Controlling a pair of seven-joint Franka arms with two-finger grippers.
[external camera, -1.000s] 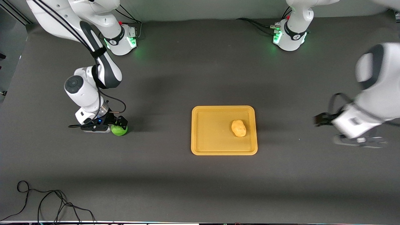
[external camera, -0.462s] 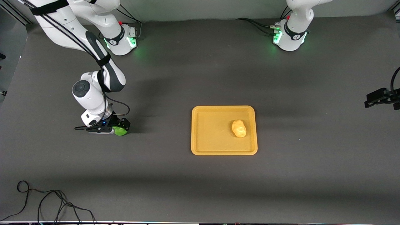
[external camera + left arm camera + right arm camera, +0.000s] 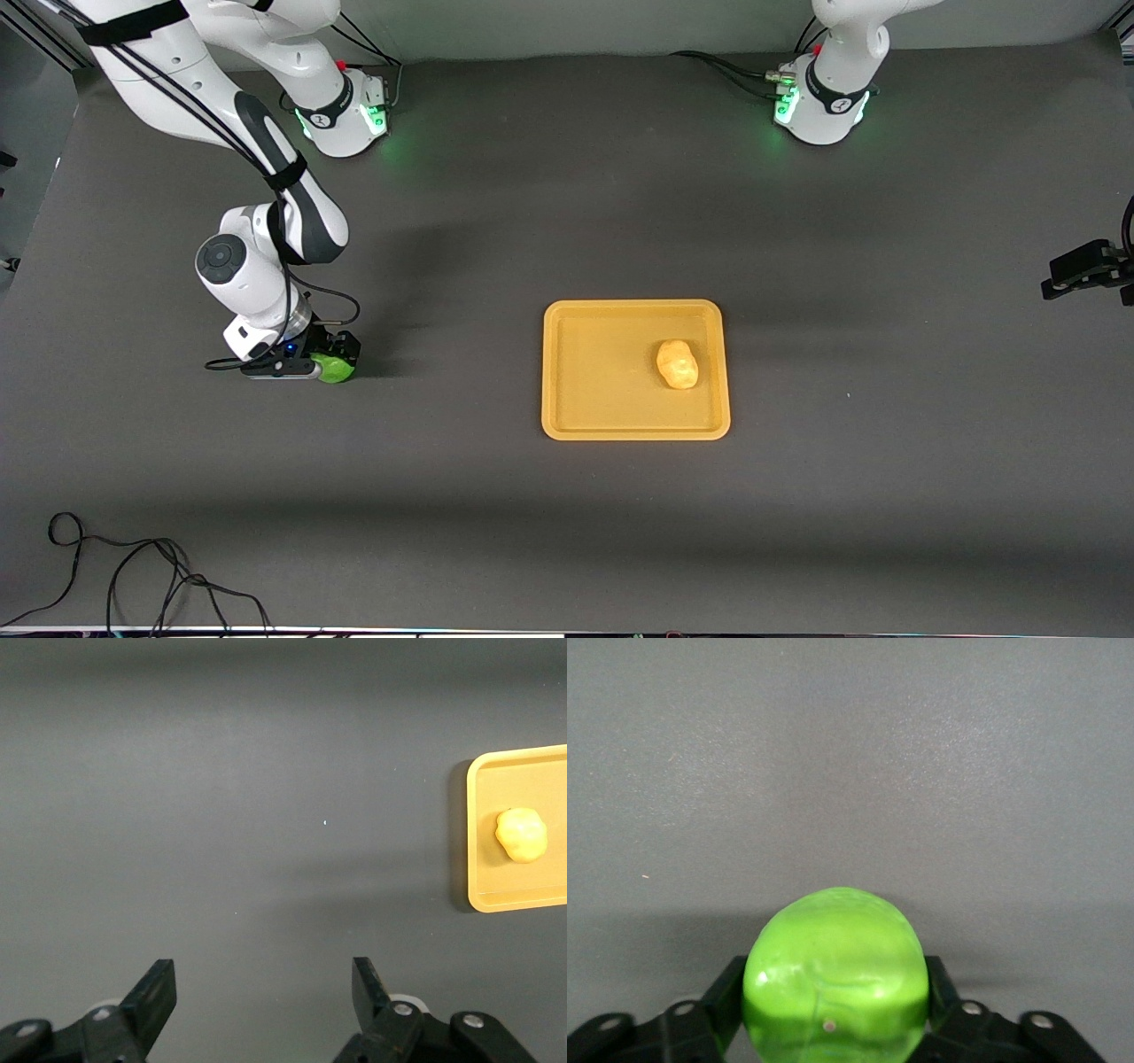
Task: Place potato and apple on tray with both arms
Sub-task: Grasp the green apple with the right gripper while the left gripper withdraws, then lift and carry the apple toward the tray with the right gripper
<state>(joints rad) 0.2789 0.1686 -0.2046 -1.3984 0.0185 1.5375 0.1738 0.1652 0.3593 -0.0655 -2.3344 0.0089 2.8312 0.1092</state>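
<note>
The tan-yellow potato (image 3: pixel 678 364) lies on the orange-yellow tray (image 3: pixel 594 381) in the middle of the table, toward the left arm's side of it. The green apple (image 3: pixel 336 369) sits at table level toward the right arm's end. My right gripper (image 3: pixel 331 361) is shut on the apple (image 3: pixel 833 939), one black finger (image 3: pixel 729 989) against each side. My left gripper (image 3: pixel 263 979) is open and empty over bare mat, apart from the tray (image 3: pixel 523 896) and potato (image 3: pixel 521 834). In the front view only a black part of the left hand (image 3: pixel 1085 268) shows at the edge.
The table is covered by a dark grey mat (image 3: pixel 496 230). A loose black cable (image 3: pixel 133 567) lies near the front camera at the right arm's end. The two arm bases (image 3: pixel 341 106) glow green along the top.
My left arm has swung away from the tray and almost out of the front view. My right arm shifted slightly, its gripper staying on the apple.
</note>
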